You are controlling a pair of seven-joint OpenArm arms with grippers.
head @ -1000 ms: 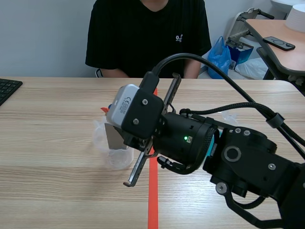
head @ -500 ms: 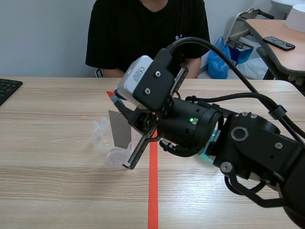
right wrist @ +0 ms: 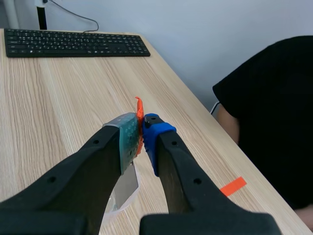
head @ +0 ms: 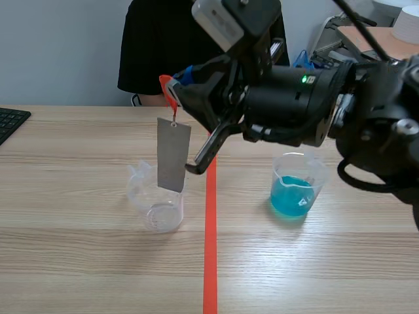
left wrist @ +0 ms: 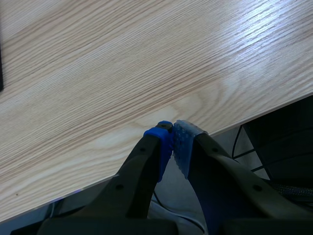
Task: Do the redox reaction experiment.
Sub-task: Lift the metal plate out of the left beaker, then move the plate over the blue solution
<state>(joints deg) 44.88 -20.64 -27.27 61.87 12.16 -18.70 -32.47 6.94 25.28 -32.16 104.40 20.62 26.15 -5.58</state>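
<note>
right pincer (head: 173, 83): closed tight on an orange tab (head: 166, 88), dotted pads pressed to either side of it; held high over the table (head: 65, 196), arm coming in across the upper part of the scene view.
orange tab: pinched between the right pincer's fingertips, its upper end poking out past them in the right wrist view.
metal sheet (head: 173, 155): flat, grey, rectangular; hangs straight down from the orange tab, directly below the right pincer, by a small link at its upper edge.
empty beaker (head: 157, 204): clear plastic, upright on the table, under the right pincer and the sheet; the sheet's lower edge overlaps its rim in the scene view, whether inside or above cannot tell.
blue beaker (head: 296, 186): clear, upright, partly filled with blue liquid; on the table well below the right pincer and well apart from it, toward the side the arm comes from, beneath the arm's body.
left pincer (left wrist: 172, 142): closed on nothing, one blue pad and one pale grey pad meeting tip to tip; hangs over the table's edge, bare wood ahead of it.
tape line (head: 210, 248): orange-red, on the table between the two beakers, below the right pincer and a little to its arm side.
keyboard (right wrist: 73, 43): black, on the table far ahead of the right pincer.
person (head: 163, 46): black shirt, seated across the table behind the right pincer.
</note>
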